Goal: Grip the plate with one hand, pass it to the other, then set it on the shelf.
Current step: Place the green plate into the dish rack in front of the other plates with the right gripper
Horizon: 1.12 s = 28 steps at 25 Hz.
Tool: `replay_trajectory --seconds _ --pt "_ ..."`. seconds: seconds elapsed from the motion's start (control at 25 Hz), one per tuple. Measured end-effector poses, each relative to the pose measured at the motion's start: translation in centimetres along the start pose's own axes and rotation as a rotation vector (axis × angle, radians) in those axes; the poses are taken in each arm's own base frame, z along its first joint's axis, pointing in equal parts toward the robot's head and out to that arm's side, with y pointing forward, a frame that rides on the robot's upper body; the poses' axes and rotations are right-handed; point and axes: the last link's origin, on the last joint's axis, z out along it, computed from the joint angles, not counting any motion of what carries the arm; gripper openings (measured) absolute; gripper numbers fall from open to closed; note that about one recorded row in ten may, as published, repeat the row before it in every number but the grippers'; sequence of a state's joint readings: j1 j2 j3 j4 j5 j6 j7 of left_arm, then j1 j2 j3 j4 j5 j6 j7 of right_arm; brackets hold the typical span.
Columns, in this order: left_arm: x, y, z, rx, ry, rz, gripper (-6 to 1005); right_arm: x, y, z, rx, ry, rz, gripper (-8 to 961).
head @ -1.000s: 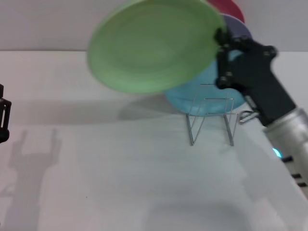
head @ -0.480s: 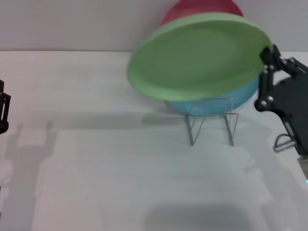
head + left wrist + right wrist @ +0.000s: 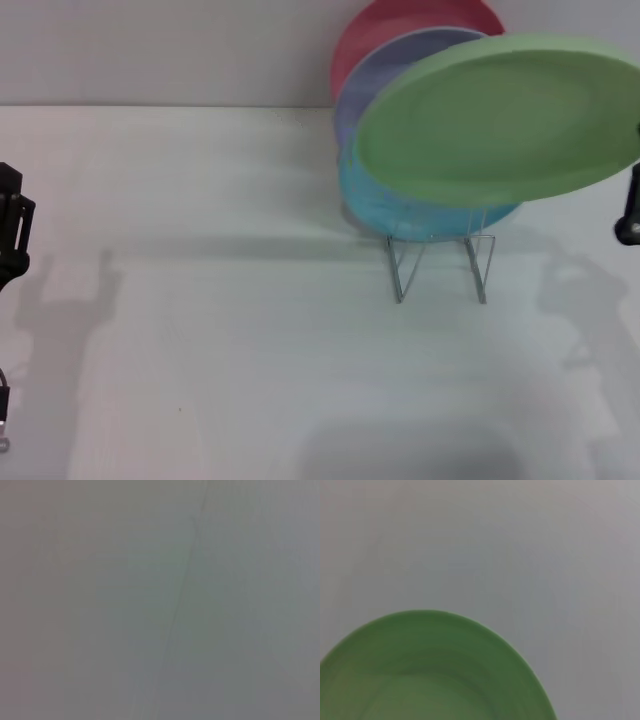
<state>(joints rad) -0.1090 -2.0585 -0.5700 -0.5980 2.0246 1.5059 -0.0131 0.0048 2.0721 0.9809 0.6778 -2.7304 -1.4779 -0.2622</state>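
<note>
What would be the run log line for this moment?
right gripper: holding green plate | plate: tilted, above wire rack | left gripper: idle at left edge

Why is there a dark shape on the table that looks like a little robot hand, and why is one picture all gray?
In the head view, light throws a gripper-shaped shadow on the table beside the left gripper, and another shadow under the green plate. The left wrist view is gray because it shows only a plain blurry surface. The right wrist view shows the plate's rim, soft-edged.

White table carries the wire shelf just right of its centre; turquoise plate stands in it, apparently leaning back.
</note>
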Motion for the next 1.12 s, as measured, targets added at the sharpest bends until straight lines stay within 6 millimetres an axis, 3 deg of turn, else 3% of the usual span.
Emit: replay_trajectory --seconds 0.24,1.12 --pt "-0.1 0.2 -0.1 -0.001 -0.005 -0.007 756 0.4 -1.1 -0.2 -0.016 0.012 -0.020 29" --pt "-0.1 0.6 0.2 -0.006 -0.003 -0.022 765 2.4 -2.1 -0.9 -0.059 0.090 -0.062 33"
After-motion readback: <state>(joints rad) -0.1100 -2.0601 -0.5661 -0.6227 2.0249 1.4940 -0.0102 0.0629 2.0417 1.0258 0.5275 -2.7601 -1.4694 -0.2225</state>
